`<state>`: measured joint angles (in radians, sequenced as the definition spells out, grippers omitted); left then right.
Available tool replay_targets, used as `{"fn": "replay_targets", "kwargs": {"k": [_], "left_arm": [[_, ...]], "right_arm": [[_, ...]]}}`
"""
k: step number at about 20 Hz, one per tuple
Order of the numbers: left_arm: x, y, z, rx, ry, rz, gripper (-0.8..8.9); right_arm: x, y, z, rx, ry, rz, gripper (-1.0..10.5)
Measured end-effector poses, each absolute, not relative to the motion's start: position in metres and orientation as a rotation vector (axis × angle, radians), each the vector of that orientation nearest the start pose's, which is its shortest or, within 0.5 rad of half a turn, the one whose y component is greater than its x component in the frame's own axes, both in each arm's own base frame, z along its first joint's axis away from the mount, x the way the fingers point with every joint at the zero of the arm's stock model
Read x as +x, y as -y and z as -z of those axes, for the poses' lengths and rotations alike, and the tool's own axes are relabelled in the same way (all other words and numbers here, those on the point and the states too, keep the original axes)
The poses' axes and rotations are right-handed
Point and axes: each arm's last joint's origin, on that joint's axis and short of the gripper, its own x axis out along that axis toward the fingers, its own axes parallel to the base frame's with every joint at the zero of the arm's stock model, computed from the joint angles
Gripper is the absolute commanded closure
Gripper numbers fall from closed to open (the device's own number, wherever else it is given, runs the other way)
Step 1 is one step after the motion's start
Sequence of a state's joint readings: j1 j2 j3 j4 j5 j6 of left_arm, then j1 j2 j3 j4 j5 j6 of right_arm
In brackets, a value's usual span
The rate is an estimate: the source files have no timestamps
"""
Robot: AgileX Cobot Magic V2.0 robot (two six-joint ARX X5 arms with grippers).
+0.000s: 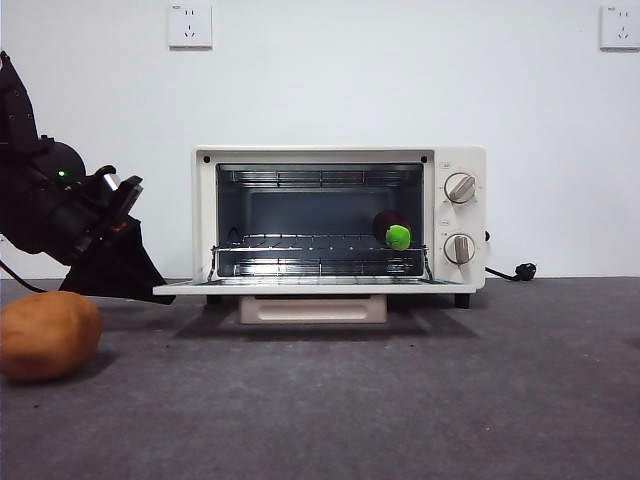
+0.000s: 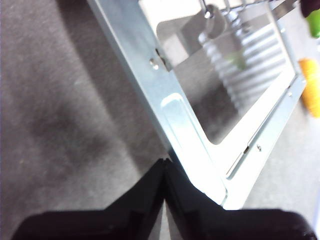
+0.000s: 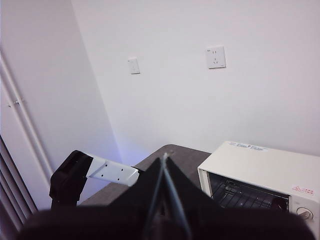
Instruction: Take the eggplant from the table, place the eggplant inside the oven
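One eggplant (image 1: 394,231) lies in one open oven (image 1: 340,220), one potato (image 1: 45,335) on the tabletop (image 1: 400,400); both tools closed, empty.

Table (image 1: 420,400): dark grey, matte.
On it: oven (image 1: 340,220) at back; potato (image 1: 45,335) front left.

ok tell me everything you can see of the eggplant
The eggplant lies on the wire rack inside the open oven, at the right end of the cavity beside the knob panel. Its bright lime-green stem cap faces the camera; behind it the dark purple, glossy body runs back into the oven, mostly hidden. Neither gripper touches it.
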<state>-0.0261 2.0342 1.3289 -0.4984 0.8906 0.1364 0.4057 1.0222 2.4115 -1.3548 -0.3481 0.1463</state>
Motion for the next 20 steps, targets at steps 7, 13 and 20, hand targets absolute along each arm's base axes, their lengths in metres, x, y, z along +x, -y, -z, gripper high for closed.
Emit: {"fn": "replay_targets", "kwargs": {"k": [7,13,20], "left_arm": [[0.396,0.032,-0.149,-0.466,-1.016,0.928,8.2],[0.397,0.032,-0.15,-0.494,-1.001,0.959,8.2],[0.4,0.026,-0.153,-0.54,-0.961,0.983,8.2]], "right_arm": [[-0.034,0.004,-0.582,0.14,-0.041,-0.753,9.6],[-0.026,0.0,-0.579,0.138,-0.076,-0.751,9.6],[-0.022,-0.001,-0.577,0.138,-0.093,-0.75,9.6]]}}
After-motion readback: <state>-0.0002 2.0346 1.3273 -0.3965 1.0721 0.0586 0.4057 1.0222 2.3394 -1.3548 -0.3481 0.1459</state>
